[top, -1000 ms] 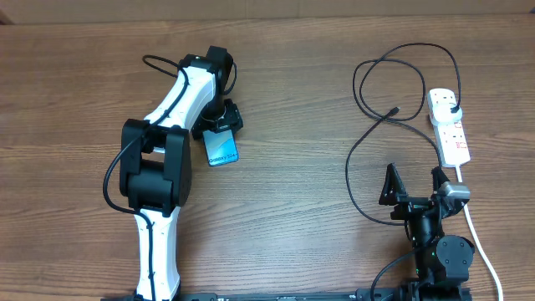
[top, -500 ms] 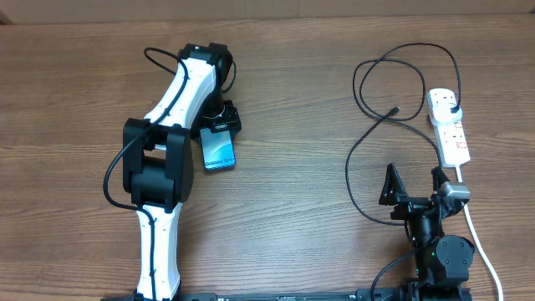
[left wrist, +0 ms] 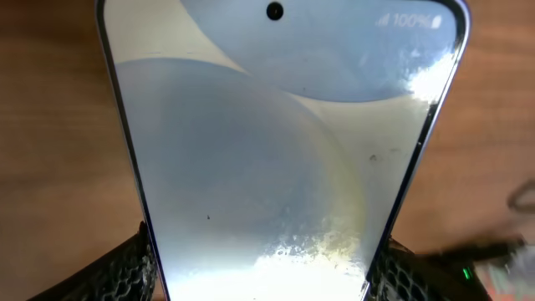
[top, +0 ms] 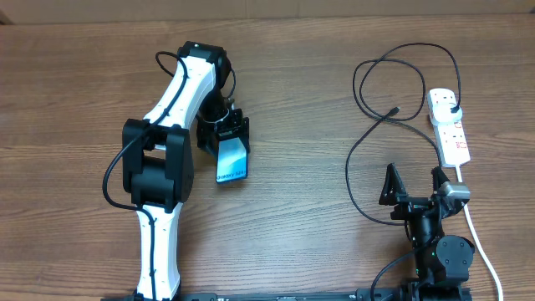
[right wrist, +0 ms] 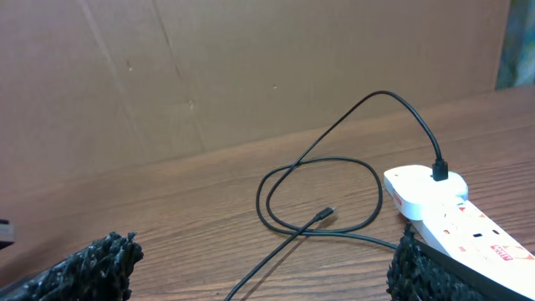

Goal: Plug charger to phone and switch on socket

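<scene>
Well to the left of the socket (top: 449,125), the phone (top: 231,159) sat in the left hand (top: 224,134). The hand was clenched across the phone's width, with the pads (left wrist: 125,269) on its long edges. The end with the front-camera hole pointed toward the hand. Whether the free end touched the tabletop (top: 318,251) could not be told.

The right hand (top: 414,182) was released and empty, near the socket's near end.

The charger (top: 349,176) had its plug (right wrist: 439,173) seated in the socket's far end. Its cable looped to the left of the socket, and the connector tip (top: 393,111) lay loose near the socket.

Handling, judged:
- The phone looked stiff, slim and light, with a smooth glass face. It would likely be slippery and would take a drop badly. The long edges are the sound place to grip, keeping the port end clear.
- The cable looked thin and limp and would not push. It is best taken just behind the connector tip, on the stiff moulding.

Room:
- Broad bare wood lay between the phone and the socket, enough to bring the phone across.
- The loops crowded the socket's left side.
- The thick white cord (top: 481,242) ran from the socket toward the near edge, just beside the right arm.
- The tabletop's far edge lay not far beyond the socket.
</scene>
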Tool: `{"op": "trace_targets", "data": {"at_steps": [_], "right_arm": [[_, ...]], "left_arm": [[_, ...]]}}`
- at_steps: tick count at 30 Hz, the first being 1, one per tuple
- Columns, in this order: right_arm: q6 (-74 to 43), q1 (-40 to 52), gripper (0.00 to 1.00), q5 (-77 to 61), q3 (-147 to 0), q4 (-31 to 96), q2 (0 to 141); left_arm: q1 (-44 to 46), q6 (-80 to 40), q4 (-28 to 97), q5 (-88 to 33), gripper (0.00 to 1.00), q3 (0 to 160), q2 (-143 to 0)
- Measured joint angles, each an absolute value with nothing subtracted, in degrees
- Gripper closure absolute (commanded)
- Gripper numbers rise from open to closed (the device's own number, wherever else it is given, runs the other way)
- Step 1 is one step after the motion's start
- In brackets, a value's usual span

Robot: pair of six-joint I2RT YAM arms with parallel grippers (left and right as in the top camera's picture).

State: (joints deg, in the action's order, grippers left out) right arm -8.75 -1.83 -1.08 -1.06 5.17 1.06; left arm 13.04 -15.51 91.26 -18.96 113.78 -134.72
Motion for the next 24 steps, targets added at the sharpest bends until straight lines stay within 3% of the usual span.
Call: {"op": "trace_targets", "data": {"at_steps": [14, 21, 24], "right_arm": [[-8.8, -1.8, 0.0, -1.1, -1.1, 5.2, 1.1], [-8.7, -1.8, 0.0, -1.1, -1.1, 5.2, 1.1], [-8.7, -1.8, 0.0, -1.1, -1.1, 5.1, 1.1]], "left_arm": [[13.0, -13.3, 96.6, -36.7, 0.33, 114.1, -134.7], [13.0, -13.3, 95.1, -38.9, 0.02, 114.1, -134.7], [12.8, -13.9, 94.7, -35.1, 0.0, 114.3, -134.7]]}}
